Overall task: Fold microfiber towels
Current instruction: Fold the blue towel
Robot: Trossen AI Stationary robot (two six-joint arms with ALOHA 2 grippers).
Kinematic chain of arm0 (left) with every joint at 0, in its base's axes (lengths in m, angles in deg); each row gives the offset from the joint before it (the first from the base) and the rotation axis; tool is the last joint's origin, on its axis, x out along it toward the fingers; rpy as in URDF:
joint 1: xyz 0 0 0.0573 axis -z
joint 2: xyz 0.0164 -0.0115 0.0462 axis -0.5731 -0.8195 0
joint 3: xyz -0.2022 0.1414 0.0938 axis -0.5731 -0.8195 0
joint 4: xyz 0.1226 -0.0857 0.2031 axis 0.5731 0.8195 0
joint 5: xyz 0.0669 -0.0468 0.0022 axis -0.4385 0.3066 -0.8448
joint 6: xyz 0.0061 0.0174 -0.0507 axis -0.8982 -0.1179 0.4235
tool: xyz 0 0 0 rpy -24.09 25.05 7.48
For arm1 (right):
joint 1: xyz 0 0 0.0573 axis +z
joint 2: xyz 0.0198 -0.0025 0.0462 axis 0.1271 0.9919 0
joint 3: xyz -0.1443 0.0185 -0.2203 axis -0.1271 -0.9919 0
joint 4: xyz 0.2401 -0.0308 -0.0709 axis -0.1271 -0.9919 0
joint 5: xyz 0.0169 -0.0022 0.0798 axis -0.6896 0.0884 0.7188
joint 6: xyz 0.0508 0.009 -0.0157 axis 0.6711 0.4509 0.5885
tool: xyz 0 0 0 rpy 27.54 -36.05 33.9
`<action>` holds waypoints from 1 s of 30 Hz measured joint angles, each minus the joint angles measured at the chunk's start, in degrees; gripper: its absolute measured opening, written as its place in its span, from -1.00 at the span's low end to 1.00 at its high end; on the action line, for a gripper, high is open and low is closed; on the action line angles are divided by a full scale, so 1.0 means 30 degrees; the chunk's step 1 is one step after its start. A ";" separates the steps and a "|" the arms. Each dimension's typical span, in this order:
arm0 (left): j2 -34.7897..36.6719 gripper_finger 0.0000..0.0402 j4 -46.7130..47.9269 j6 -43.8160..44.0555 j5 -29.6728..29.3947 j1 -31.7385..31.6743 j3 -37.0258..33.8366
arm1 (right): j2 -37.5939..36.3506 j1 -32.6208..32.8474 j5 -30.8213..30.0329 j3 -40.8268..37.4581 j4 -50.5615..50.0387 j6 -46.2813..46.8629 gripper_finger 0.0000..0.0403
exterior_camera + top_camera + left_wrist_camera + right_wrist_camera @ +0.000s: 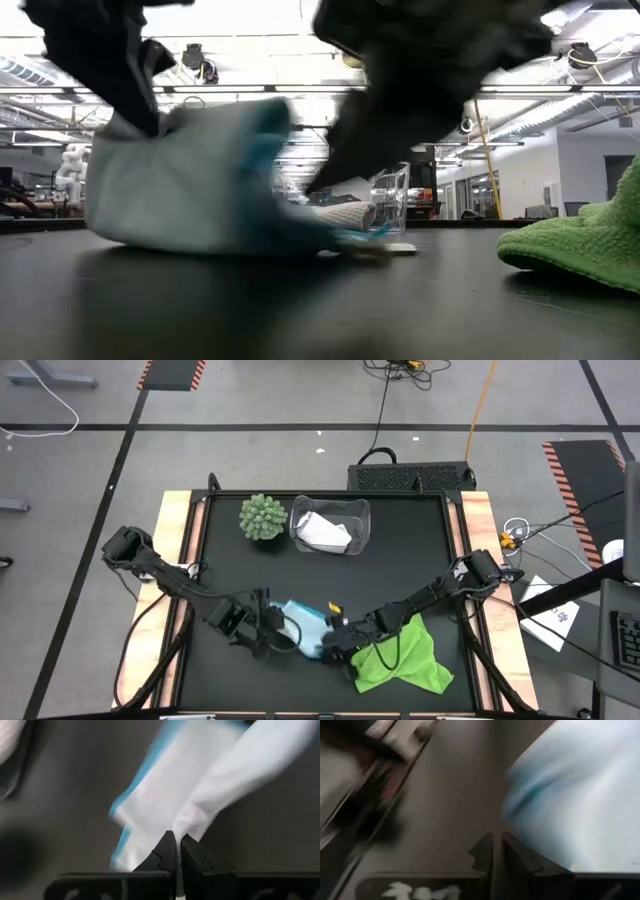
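Light blue microfiber, the blue towel (pixel 303 622) sits bunched on the black table (pixel 400 560) between the two grippers, well in front of the clear bin (pixel 352 512), which holds the white towel (pixel 325 532). The left gripper (pixel 177 840) pinches a fold of the blue towel tight; the right gripper (pixel 496 842), at its other edge, is nearly closed, and it holds no cloth. The green towel (pixel 405 656) lies crumpled just beside the blue one, farther from the bin.
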 joint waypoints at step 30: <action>-0.0014 -0.52 -0.3474 -0.4378 0.2074 -0.6182 -0.2124 | -0.0658 -0.1231 -0.0619 -0.1895 0.4056 -0.3885 0.13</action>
